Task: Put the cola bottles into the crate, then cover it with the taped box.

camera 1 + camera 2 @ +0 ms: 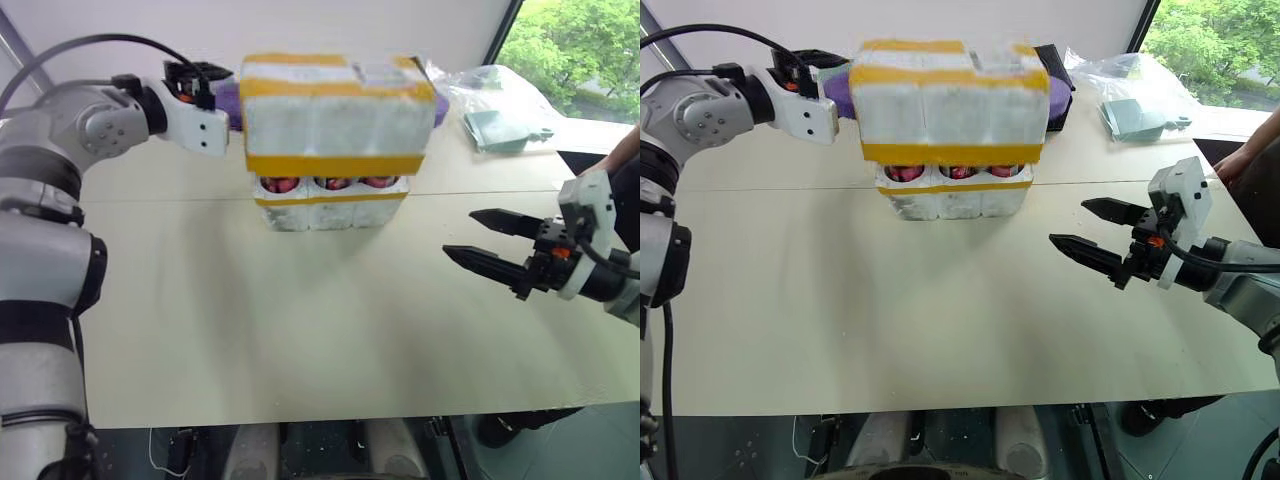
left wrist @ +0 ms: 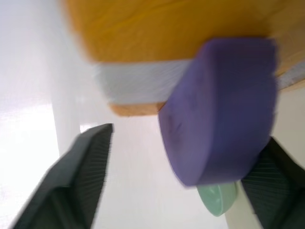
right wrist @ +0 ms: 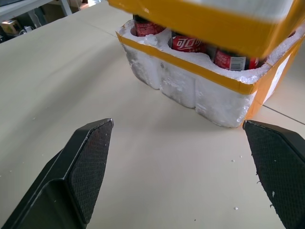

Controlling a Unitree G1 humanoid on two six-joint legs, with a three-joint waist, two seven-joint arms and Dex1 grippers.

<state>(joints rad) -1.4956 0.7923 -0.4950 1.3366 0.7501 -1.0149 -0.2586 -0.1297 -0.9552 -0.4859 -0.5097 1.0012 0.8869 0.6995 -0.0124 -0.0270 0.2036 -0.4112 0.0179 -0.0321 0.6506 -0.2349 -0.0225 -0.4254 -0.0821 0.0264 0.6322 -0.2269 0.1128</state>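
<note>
**Taped box sits over the bottles in the crate, both grippers spread**

The crate [image 1: 330, 208], a white styrofoam block with a yellow tape band, stands on the pale table [image 1: 300, 320] toward its far side. The cola bottles [image 3: 190, 44] stand in its wells; three red labels show along the near side in the gap above the crate's rim. The taped box [image 1: 338, 112], white styrofoam wrapped in broad yellow tape, lies on top of the bottles and covers them; it overhangs the crate a little on each side.

The left gripper [image 1: 193, 82] is at the box's far left corner, level with its top. In its wrist view its black fingers [image 2: 78, 171] stand wide apart and grasp nothing; the purple plate [image 2: 221, 109] lies between them, with the yellow and white of the box behind it.

The right gripper [image 1: 483, 242] hangs over the table well to the right of the crate, pointing toward it. Its fingers [image 3: 81, 167] are spread wide with nothing between them.

A clear plastic bag [image 1: 1140, 95] with green items lies at the far right of the table.
</note>
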